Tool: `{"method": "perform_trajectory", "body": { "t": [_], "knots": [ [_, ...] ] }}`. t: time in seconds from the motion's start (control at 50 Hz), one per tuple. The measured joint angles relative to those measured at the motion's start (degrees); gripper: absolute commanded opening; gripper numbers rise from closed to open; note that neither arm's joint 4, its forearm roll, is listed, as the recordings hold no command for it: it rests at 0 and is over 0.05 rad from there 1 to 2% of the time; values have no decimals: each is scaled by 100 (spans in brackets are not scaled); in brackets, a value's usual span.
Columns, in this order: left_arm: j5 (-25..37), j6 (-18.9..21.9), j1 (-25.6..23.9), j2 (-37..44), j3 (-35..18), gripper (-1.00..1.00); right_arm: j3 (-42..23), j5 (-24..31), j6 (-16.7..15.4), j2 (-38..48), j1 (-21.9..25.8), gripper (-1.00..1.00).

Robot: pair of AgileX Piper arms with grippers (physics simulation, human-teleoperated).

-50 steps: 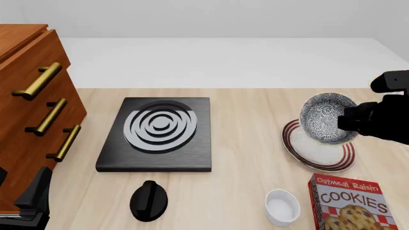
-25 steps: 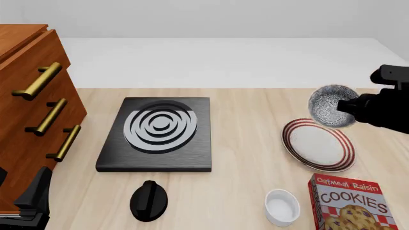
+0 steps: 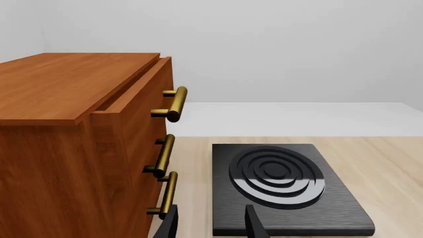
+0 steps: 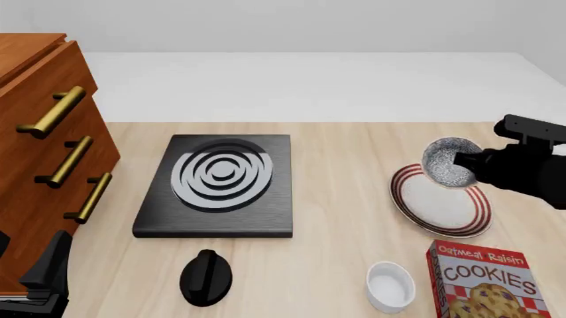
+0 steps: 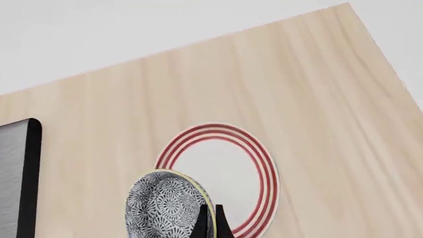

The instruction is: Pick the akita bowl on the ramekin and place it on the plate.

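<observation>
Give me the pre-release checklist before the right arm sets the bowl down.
1. Right gripper pinching the akita bowl by its rim: ok.
2. Bowl over the plate: ok, at its far edge in the front view.
3. Bowl level: not ok, tilted.
4. Bowl resting on the plate: not ok, still held above it.
5. Plate's surface bare: ok.
6. Ramekin and cookie box apart from the plate: ok.

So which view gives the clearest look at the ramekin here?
The front view. The ramekin stands whole and unobstructed near the table's front edge, just left of the cookie box. Neither wrist view shows it: the left looks at the cabinet and burner, the right at the bowl and plate.
</observation>
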Motion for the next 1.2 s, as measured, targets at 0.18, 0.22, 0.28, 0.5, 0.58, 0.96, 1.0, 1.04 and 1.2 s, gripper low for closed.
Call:
{"method": "perform_trajectory", "body": {
  "t": [0.18,0.22,0.28,0.5,0.58,0.96,1.0,1.04,1.2],
  "knots": [
    [0,0,0,0,0,100,121,-390,174,415,-60,-100],
    [0,0,0,0,0,100,157,-482,207,506,-74,-100],
    [0,0,0,0,0,100,207,-616,253,642,-98,-100],
    [0,0,0,0,0,100,310,-981,352,1049,-194,-100],
    [0,0,0,0,0,100,311,-1070,366,1175,-219,-100],
    [0,0,0,0,0,100,262,-1359,427,1653,-305,-100],
    [0,0,0,0,0,100,252,-1375,432,1687,-313,-100],
    [0,0,0,0,0,100,242,-1392,435,1720,-321,-100],
    [0,0,0,0,0,100,240,-1480,463,1845,-327,-100]
  ]
}}
